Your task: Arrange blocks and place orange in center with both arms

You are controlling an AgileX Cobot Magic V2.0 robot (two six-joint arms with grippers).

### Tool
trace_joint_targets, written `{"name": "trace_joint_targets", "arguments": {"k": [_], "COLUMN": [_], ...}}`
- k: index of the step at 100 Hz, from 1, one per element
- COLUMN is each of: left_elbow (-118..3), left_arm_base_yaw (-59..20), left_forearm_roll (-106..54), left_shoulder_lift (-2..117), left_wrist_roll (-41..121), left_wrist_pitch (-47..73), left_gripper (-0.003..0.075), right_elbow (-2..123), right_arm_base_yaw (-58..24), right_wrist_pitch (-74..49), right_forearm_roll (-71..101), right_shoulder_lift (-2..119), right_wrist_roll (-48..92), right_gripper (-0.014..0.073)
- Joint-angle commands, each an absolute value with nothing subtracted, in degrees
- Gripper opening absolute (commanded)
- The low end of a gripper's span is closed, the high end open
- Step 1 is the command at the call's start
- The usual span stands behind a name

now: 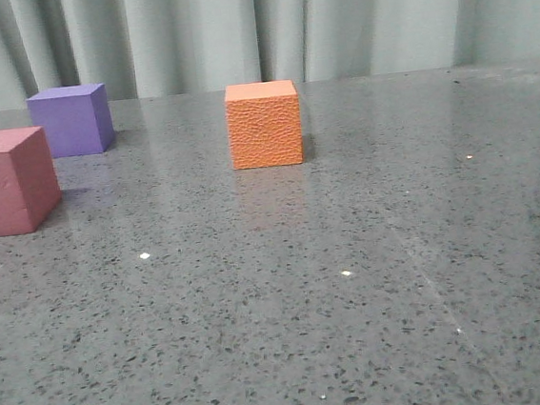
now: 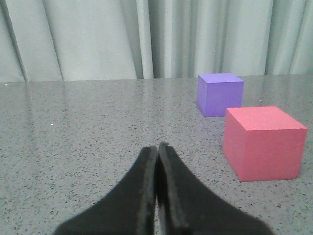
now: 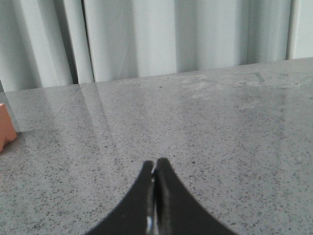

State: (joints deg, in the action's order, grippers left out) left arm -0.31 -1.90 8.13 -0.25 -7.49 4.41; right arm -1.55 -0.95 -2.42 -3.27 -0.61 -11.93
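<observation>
Hands: left hand (image 2: 157,152) and right hand (image 3: 154,166) both pinched together, holding nothing, low over the table (image 1: 354,280).
Blocks: orange block (image 1: 263,125) upper centre of the front view; purple block (image 1: 72,120) upper left; pink-red block (image 1: 5,180) at the left edge.
Approach: spread the fingers before reaching, square to the faces.
Containers: none in view.

No legible text, labels, brands, numbers or signs anywhere in the three views; none on blocks, table surface, curtain or grippers.
</observation>
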Motion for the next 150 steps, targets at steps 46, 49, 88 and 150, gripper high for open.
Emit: {"name": "trace_joint_targets", "arguments": {"k": [46,49,88,150], "left_elbow": [2.9,2.9,-15.2,-70.6], "left_arm_base_yaw": [-1.8,-1.8,-1.8,-1.8], "left_forearm_roll": [8.0,8.0,5.4,-1.2], "left_shoulder_lift": [-2.1,-2.1,5.7,56.7], "left_wrist_roll": [-8.0,-8.0,-9.3,-3.2], "left_wrist_pitch": [-2.4,-4.4,0.7,52.7], "left_gripper": [-0.0019,-0.0019,-0.0019,-0.0019], "right_elbow": [-0.8,-0.8,-0.8,-0.8], "right_arm_base_yaw": [-0.9,-0.9,-0.9,-0.9], "right_wrist_pitch": [2.5,2.5,2.5,2.5], "right_forearm_roll": [-3.2,-3.2,-3.2,-3.2], "right_shoulder_lift": [-1.7,-1.7,-1.7,-1.7], "right_wrist_roll": [-11.9,-11.9,-11.9,-11.9], "right_gripper": [-0.0067,-0.0067,-0.0067,-0.0067]}}
